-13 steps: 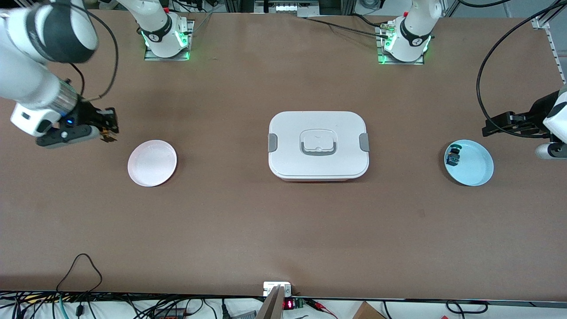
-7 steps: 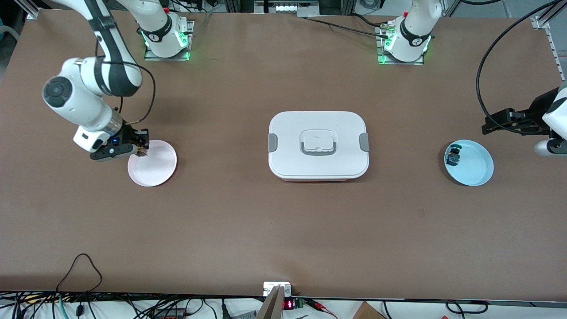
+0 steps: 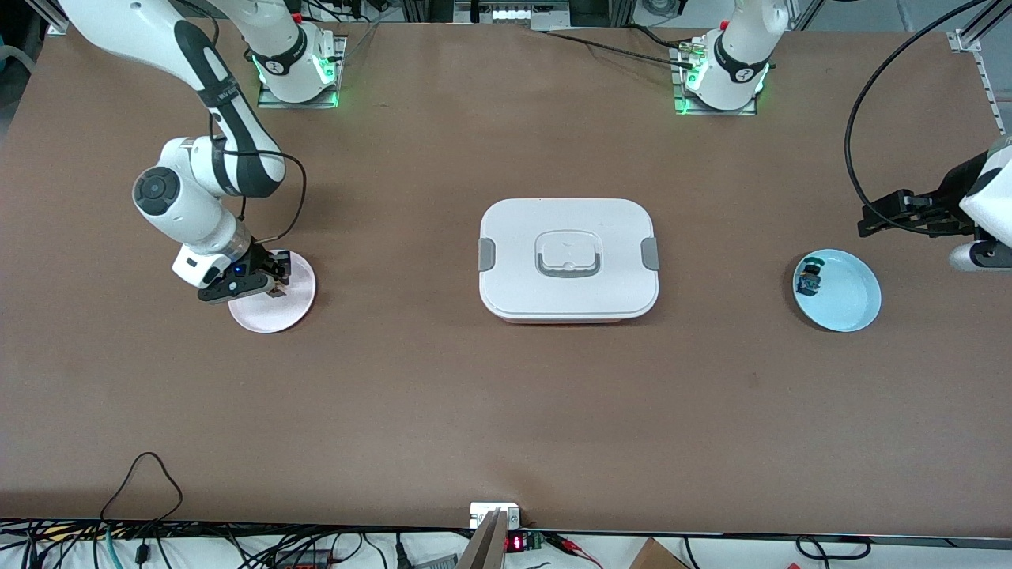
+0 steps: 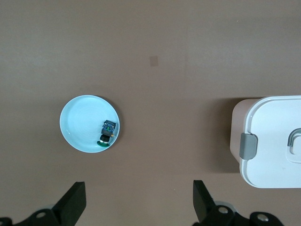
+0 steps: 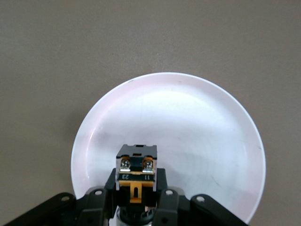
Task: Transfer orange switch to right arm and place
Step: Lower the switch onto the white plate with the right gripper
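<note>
On the worktop (image 3: 506,411) we counted one white lidded box (image 3: 568,259) and two plates. The pink plate (image 3: 278,312) lay toward the right arm's end, apparently as the drop-off point. The right gripper (image 3: 273,283) hung over it, jaws clamped on the single orange switch (image 5: 136,181), so we judged placement imminent. The blue plate (image 3: 846,304) held one blue-and-green component (image 3: 809,276). The left gripper (image 4: 136,207) waited near that plate, jaws wide and empty.
</note>
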Motion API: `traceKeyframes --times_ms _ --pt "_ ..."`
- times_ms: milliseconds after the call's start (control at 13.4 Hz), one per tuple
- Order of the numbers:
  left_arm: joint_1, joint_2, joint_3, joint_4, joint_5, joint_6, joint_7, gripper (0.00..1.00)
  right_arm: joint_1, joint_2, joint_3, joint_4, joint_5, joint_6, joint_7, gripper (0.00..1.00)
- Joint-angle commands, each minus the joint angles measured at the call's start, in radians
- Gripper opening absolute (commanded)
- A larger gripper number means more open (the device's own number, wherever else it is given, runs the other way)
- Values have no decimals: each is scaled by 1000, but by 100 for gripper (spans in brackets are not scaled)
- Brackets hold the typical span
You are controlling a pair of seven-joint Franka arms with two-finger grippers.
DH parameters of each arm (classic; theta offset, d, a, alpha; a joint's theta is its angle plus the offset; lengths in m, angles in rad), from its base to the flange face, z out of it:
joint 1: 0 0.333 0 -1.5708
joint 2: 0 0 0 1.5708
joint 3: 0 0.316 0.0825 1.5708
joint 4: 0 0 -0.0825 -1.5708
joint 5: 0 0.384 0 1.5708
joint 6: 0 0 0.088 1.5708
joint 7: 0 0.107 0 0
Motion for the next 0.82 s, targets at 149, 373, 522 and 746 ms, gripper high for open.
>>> traceKeyframes --times_ms 149,373,522,746 --pt "-89 -38 102 -49 -19 32 23 100 5 49 4 -8 18 67 3 2" --pt "-89 -41 100 -49 -19 27 17 100 -4 24 4 -2 18 22 0 80" --pt "-89 -55 99 -60 -19 27 17 100 -6 -36 4 12 18 -42 -3 100" --pt "-89 -119 96 -153 -16 64 14 100 -6 -157 -3 72 18 -244 40 100"
